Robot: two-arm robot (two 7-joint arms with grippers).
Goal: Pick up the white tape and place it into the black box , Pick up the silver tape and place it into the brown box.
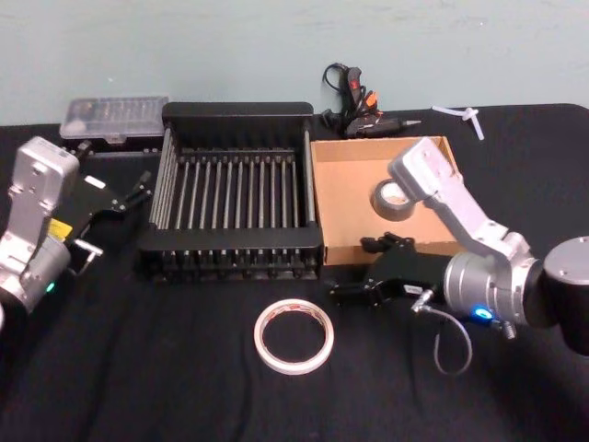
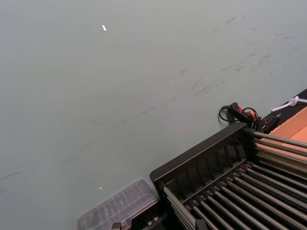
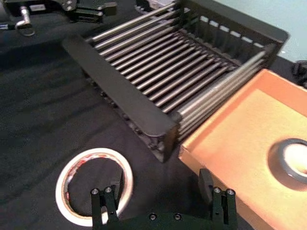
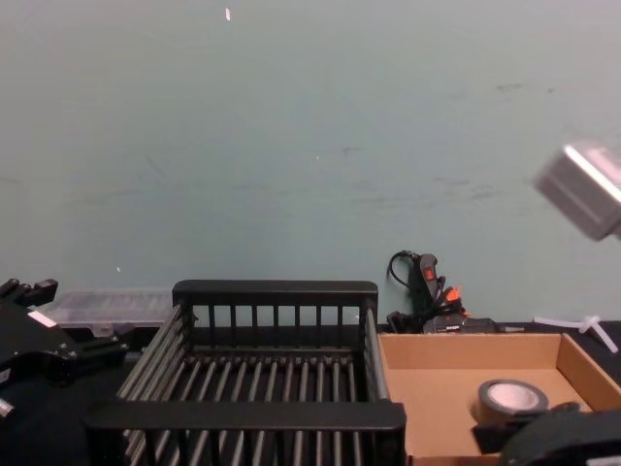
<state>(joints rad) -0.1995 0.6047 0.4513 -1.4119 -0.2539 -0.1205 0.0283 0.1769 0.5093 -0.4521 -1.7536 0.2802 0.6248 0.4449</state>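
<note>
**Black-draped table, one roll boxed, one waiting**

Out on the black cloth: flat white ring of tape with red print (image 1: 294,336), lying flat just in front of the big black slatted plastic crate (image 1: 237,112), not yet inside. Lies open from above, so easy to straddle across the ring wall.

Thick dull silver-grey roll with pale core (image 1: 394,201) resting on the floor of the shallow brown cardboard tray (image 1: 336,198); that half judged done.

Right gripper (image 1: 354,272) hovering low by the tray's near corner, just beside the white ring, fingers spread wide and holding nothing. Probably lined up for the white ring.

Left gripper (image 1: 129,193) parked beside the crate's left wall.

Right wrist view: wide-set fingers (image 3: 103,201) with the ring (image 3: 93,184) near one of them, not between. Chest view: silver roll (image 4: 512,398) side-on below the tray wall (image 4: 437,388).
</note>
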